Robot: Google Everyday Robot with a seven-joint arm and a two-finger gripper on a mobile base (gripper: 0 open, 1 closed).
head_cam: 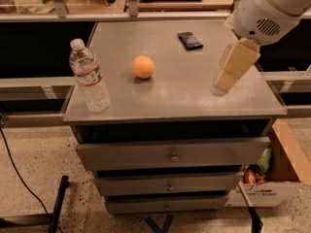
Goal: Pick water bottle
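The water bottle [89,77] is a small clear ribbed bottle with a white cap and a white label. It stands upright at the front left corner of the grey cabinet top [180,89]. My gripper [222,83] hangs from the white arm [267,11] over the right side of the top, far to the right of the bottle and apart from it. It holds nothing that I can see.
An orange ball [143,67] sits on the top between bottle and gripper. A dark flat packet [189,40] lies near the back. Drawers [172,154] are below. A cardboard box [272,181] with items stands on the floor at right.
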